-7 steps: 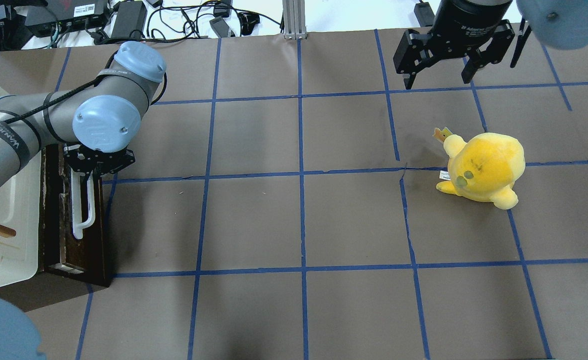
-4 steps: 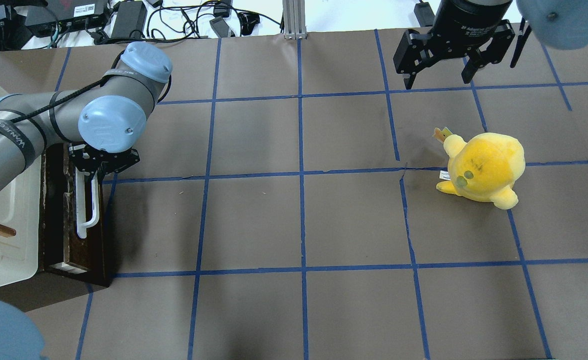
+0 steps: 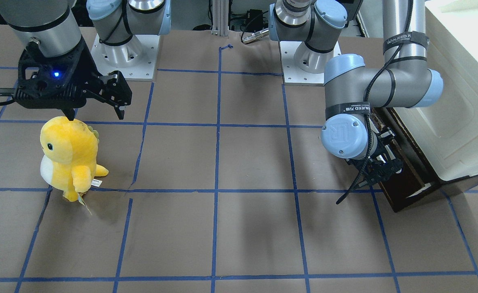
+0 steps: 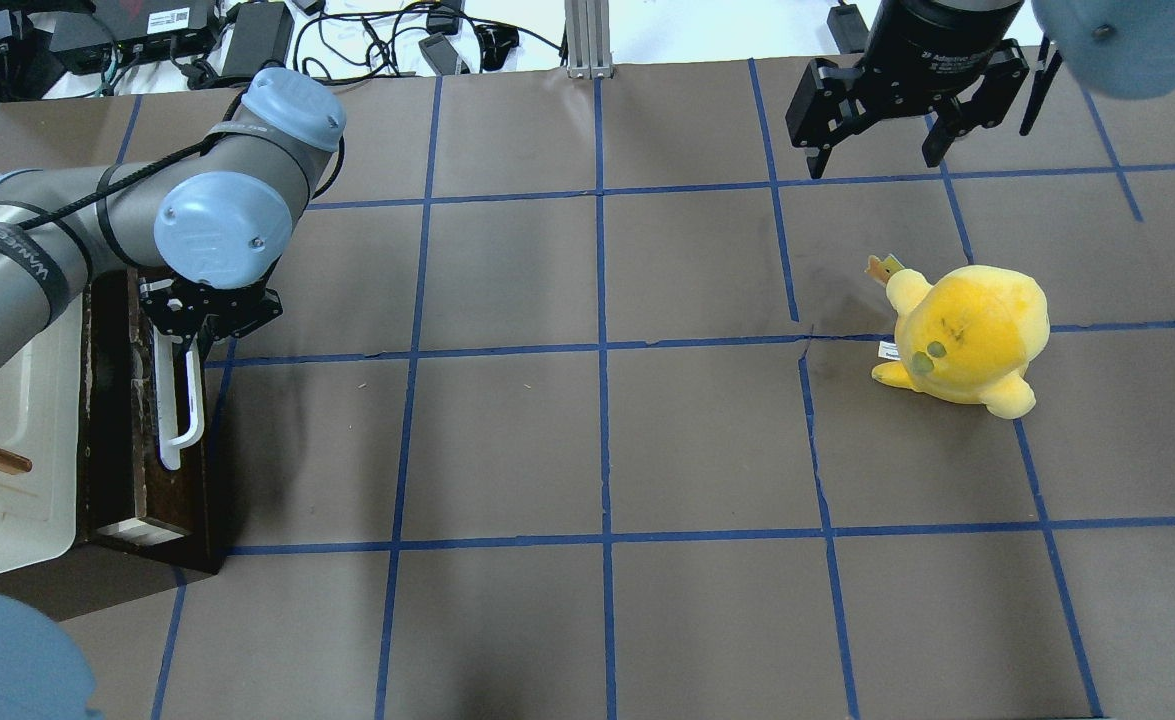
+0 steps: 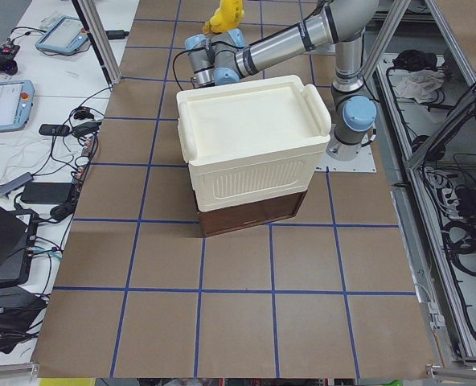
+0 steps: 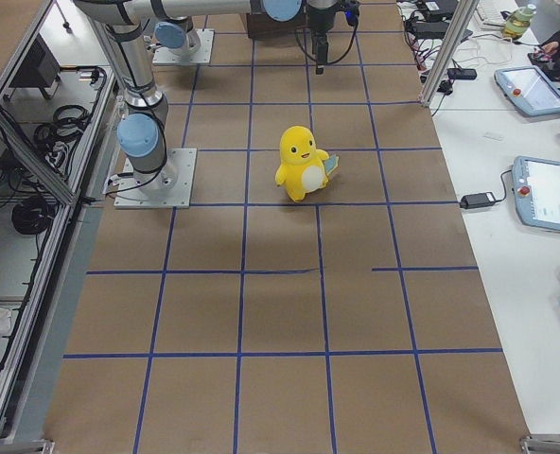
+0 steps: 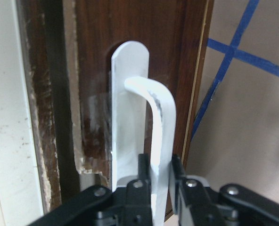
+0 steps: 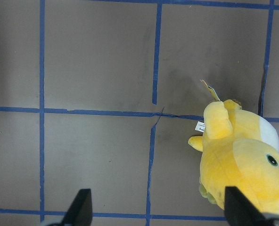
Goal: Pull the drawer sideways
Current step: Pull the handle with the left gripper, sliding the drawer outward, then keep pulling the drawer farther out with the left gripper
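The drawer has a dark brown worn front and a long white bar handle, and sits under the cream-white cabinet at the table's left edge. My left gripper is shut on the handle's far end. The left wrist view shows the fingers clamped on the handle against the brown front. In the front-facing view the left gripper is at the drawer. My right gripper hangs open and empty at the far right, above the table.
A yellow plush toy stands right of centre, near and below the right gripper; it also shows in the right wrist view. The cabinet is bulky. The brown table has blue tape lines. Cables lie beyond the far edge.
My left gripper, shut on the handle, has moved a little to the right in the overhead view, and the handle has come with it. The right arm and plush have not moved.
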{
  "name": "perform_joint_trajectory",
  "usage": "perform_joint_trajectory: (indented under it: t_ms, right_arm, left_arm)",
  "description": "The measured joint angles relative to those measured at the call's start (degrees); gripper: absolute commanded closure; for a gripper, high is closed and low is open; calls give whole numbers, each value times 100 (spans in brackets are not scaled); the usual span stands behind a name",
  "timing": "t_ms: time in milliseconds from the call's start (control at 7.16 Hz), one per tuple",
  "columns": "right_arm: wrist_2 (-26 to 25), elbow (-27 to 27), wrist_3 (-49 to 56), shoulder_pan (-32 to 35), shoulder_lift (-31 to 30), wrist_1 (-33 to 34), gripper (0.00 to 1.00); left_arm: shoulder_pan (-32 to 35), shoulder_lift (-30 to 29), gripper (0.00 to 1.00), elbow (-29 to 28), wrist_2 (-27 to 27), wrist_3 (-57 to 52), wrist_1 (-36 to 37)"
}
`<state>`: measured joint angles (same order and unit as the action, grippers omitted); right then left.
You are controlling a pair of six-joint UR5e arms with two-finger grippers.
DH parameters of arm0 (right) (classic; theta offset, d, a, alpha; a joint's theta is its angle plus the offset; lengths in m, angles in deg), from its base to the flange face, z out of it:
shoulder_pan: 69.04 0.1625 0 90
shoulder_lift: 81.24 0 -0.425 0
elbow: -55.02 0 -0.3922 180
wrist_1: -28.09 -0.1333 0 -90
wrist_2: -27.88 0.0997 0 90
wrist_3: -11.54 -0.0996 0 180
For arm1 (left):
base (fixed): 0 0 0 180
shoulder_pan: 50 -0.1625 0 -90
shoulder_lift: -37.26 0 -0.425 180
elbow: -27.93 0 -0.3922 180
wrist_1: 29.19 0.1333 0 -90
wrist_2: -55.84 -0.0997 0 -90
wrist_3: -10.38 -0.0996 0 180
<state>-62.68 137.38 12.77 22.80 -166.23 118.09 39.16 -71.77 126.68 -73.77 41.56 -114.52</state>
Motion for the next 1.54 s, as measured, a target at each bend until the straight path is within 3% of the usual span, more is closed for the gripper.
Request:
perform_joint_trajectory:
  t_ms: [1537]
  right_arm:
    - [-3,0,0,0,0,0,0]
  left_arm:
    - [399,-153,100,-139,149,436,-55]
